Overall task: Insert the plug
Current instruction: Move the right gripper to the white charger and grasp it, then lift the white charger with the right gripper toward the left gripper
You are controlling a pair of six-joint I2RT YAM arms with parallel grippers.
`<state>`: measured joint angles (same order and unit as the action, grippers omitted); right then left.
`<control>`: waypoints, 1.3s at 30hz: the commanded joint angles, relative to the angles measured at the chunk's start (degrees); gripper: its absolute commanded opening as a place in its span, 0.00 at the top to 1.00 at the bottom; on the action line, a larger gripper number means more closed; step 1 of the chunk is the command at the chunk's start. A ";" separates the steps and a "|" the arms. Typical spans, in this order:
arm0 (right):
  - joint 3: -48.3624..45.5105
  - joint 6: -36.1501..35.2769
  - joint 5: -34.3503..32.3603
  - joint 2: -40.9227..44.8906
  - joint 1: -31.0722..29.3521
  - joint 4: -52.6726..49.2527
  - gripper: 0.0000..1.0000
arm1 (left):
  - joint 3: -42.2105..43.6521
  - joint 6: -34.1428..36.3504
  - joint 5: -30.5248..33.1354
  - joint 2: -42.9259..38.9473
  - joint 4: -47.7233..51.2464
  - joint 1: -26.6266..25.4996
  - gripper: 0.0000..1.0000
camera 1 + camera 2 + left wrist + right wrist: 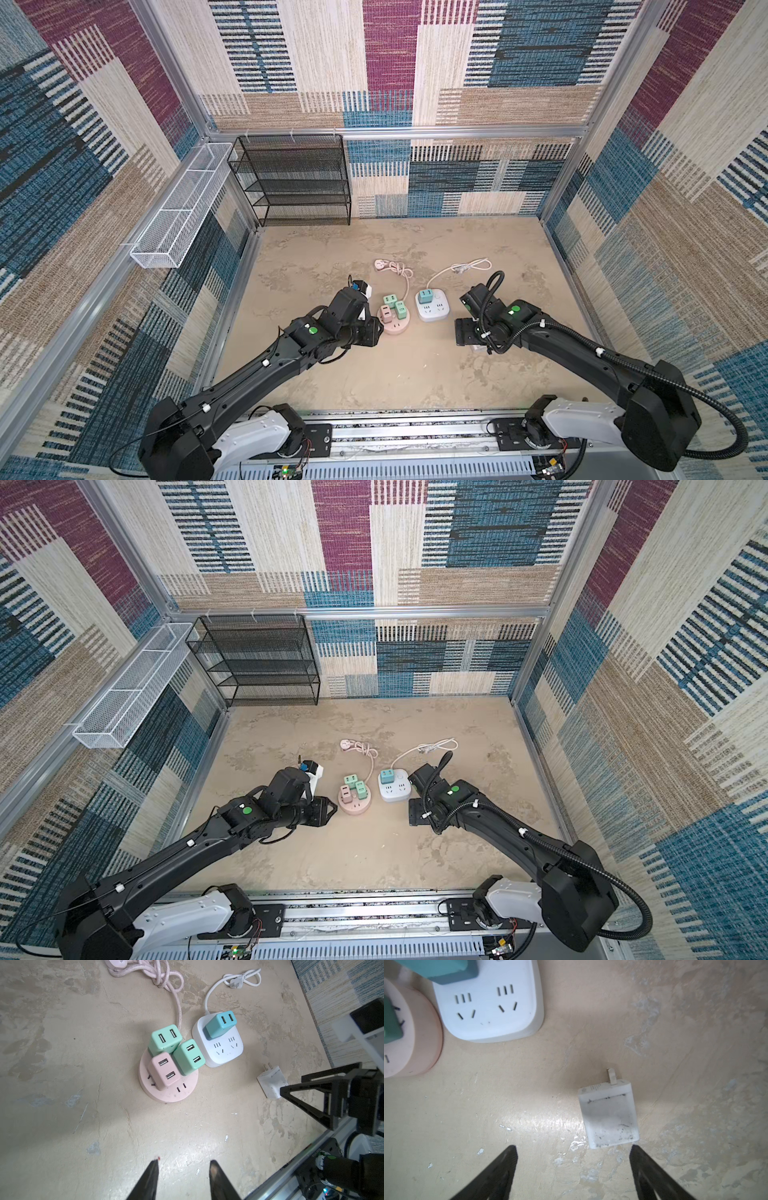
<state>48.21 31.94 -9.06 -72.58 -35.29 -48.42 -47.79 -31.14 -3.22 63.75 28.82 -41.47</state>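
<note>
The white plug [609,1113] lies flat on the beige tabletop, its prongs pointing toward the white power strip [488,1028]. My right gripper [573,1146] hangs open just short of the plug. One of its fingertips [634,1147] sits at the plug's near corner, and nothing is between the fingers. The white power strip [434,313] carries a teal plug [425,296] and shows two free sockets. In the left wrist view the white plug [271,1081] lies beside that strip [226,1057]. My left gripper [184,1162] is open and empty over bare table, near the pink round strip [166,1095].
The pink round strip [392,328] holds two green plugs and a pink one. Its pink cord [395,270] and the white cord [465,266] lie coiled behind the strips. A black wire shelf [299,178] and a white mesh basket [183,208] stand at the back left.
</note>
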 commanded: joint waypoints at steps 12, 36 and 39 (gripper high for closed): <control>-1.27 4.44 -3.26 -9.78 0.81 3.54 0.16 | 0.64 -0.13 -0.98 0.04 -2.21 0.21 0.55; -2.64 2.77 0.61 -11.20 1.30 8.17 0.61 | -0.44 0.47 -2.58 1.64 -2.53 0.71 0.55; -1.66 2.61 0.61 -9.78 1.28 8.09 0.98 | -0.59 0.37 -2.59 1.46 -2.44 0.84 0.56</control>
<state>45.54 35.07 -8.05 -83.66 -34.04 -41.08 -47.88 -31.31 -5.10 65.32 26.44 -40.73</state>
